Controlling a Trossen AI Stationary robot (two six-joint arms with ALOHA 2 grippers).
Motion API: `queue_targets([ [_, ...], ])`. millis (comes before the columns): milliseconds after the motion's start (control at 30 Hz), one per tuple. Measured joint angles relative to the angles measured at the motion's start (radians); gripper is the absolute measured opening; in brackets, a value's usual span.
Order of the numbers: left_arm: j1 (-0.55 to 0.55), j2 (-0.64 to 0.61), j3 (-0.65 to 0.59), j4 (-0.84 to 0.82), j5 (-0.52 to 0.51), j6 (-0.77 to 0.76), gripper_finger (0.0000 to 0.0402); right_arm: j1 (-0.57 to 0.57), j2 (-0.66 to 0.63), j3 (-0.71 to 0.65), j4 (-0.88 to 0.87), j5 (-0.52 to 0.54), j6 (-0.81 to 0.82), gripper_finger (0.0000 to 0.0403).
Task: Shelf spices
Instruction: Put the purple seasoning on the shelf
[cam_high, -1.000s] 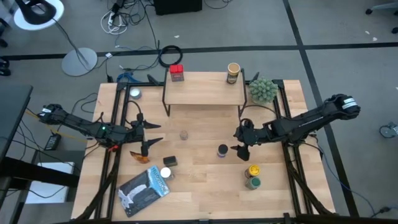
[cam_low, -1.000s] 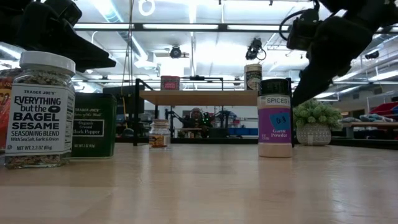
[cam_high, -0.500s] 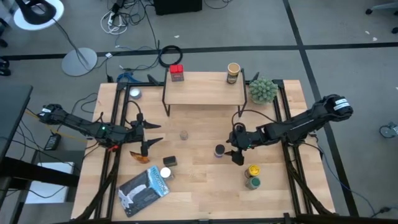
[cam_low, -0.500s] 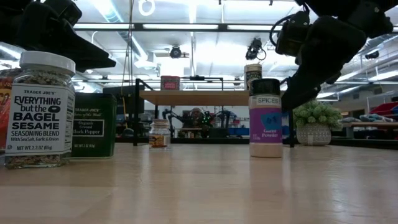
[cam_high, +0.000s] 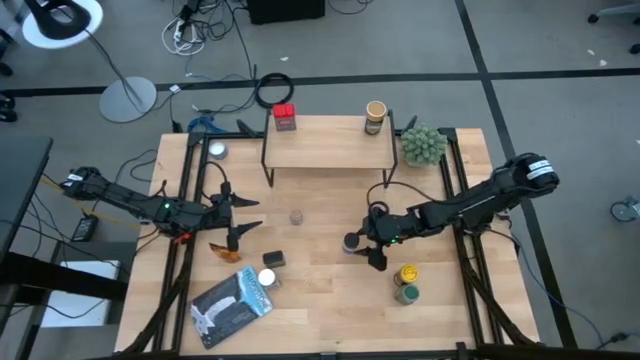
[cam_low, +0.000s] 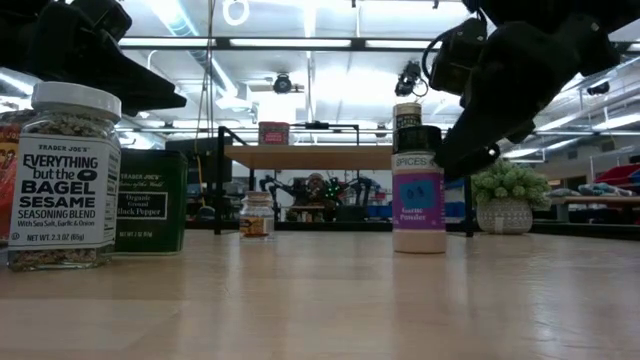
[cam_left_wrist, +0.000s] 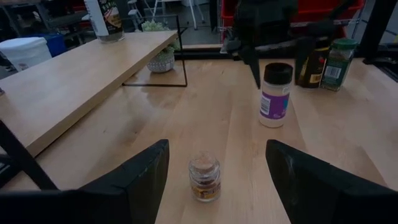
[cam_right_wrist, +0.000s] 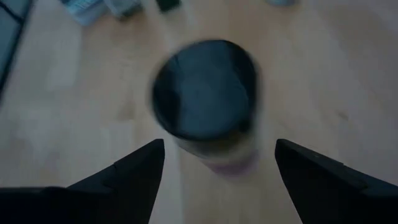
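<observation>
Here the right arm reaches low across mid-table, its gripper (cam_high: 366, 250) spread wide, fingers either side of the upright garlic jar (cam_high: 351, 242), gripping nothing. The left gripper (cam_high: 240, 219) waits wide open, empty, near the left edge.

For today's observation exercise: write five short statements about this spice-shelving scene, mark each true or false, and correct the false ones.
1. The garlic powder jar stands upright on the table. True.
2. The right end effector is shut on that jar. False: its fingers are open on either side of the jar's dark lid, apart from it.
3. Two spice containers stand on the shelf. True.
4. The left end effector holds the small glass jar. False: it is open and empty, and the jar stands on the table ahead of it.
5. The green plant sits on the shelf. False: it stands beside it.
</observation>
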Motion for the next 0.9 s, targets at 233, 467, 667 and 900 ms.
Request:
queue_targets([
  [233,0.000,0.000,0.000,0.011,0.000,0.000,0.0272,-0.005,0.063,0.001,0.121,0.033,-0.073,0.0306],
  [467,0.000,0.000,0.000,0.012,0.000,0.000,0.0272,-0.013,0.127,0.003,0.192,0.039,-0.069,0.0306],
  [667,0.000,0.000,0.000,0.014,0.000,0.000,0.0272,-0.013,0.142,0.020,0.222,0.072,-0.039,0.0304],
  [900,0.000,0.000,0.000,0.015,0.000,0.000,0.0272,-0.013,0.141,0.021,0.217,0.083,-0.042,0.0238],
])
